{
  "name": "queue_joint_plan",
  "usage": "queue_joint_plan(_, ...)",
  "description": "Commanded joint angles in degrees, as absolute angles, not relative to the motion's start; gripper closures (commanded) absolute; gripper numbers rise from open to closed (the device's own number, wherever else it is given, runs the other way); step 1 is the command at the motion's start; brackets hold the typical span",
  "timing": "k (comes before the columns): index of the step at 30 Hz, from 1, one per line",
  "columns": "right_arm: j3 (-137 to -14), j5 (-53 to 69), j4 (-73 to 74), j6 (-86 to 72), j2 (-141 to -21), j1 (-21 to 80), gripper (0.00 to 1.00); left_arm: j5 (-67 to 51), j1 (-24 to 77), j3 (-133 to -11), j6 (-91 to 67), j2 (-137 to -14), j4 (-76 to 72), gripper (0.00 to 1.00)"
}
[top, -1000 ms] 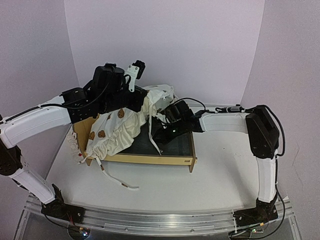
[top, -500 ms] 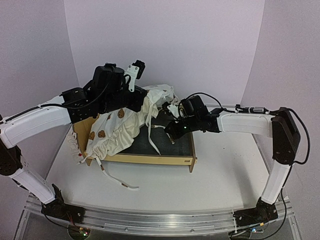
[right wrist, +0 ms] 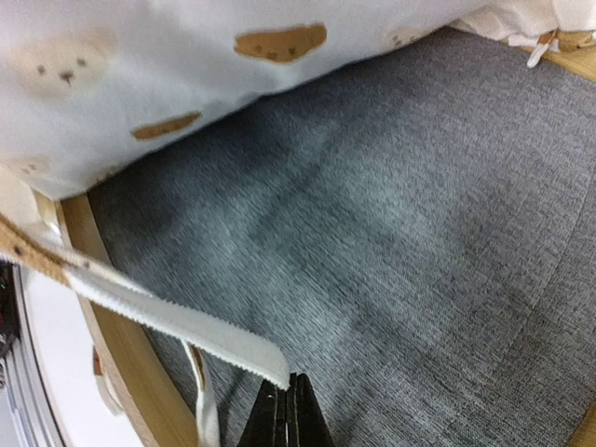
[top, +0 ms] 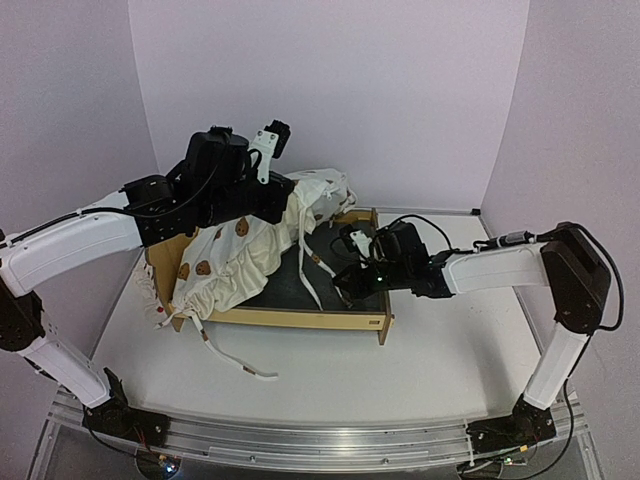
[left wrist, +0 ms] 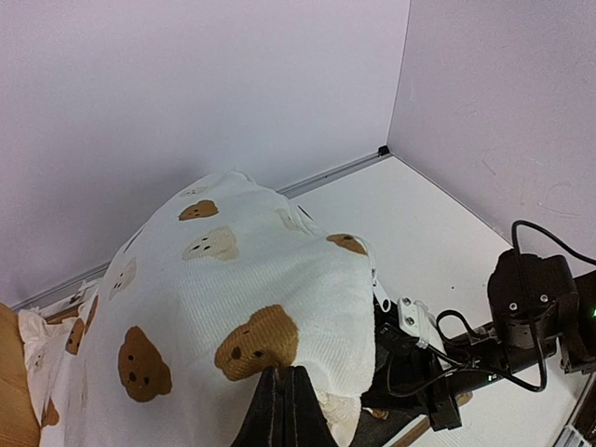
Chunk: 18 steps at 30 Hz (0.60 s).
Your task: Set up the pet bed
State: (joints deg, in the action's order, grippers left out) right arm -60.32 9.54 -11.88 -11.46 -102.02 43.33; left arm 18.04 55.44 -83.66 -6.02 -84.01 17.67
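The pet bed (top: 300,320) is a low plywood frame with a dark grey felt base (top: 285,290) in the middle of the table. My left gripper (top: 286,210) is shut on the cream bear-print cushion (top: 235,255) and holds its right end lifted above the bed; the wrist view shows the fingers (left wrist: 284,396) pinching the fabric (left wrist: 233,279). My right gripper (top: 346,284) is low over the right part of the felt (right wrist: 391,205), jaws closed (right wrist: 294,402). A white tie (right wrist: 168,317) from the cushion ends right beside its tips. The headboard is hidden.
More ties (top: 235,360) trail over the table in front of the bed's left end. A bit of white fabric (top: 148,288) sticks out at the bed's left. The bed's near wooden rail (right wrist: 112,363) is just to the near side of my right gripper. Walls stand close behind.
My right gripper has drawn back a little toward the right and near side of the bed, and that arm's elbow has swung out. The left arm and cushion have stayed put.
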Motion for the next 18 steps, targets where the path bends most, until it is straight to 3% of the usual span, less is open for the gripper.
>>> queue_joint_plan(1, -60.73, 9.51, -16.96, -16.57, -97.53, 43.97, 1.0, 18.37, 55.31, -86.66, -6.26, -82.53, 15.6, 1.0)
queue_joint_plan(8, -58.07, 5.02, -17.2, -19.22, -94.91, 46.09, 1.0, 18.27, 55.28, -86.58, -6.34, -82.47, 15.61, 1.0)
queue_joint_plan(18, -52.42, 1.51, -28.4, -18.36, -97.6, 50.08, 1.0, 17.83, 55.3, -86.76, -6.6, -82.79, 15.61, 1.0)
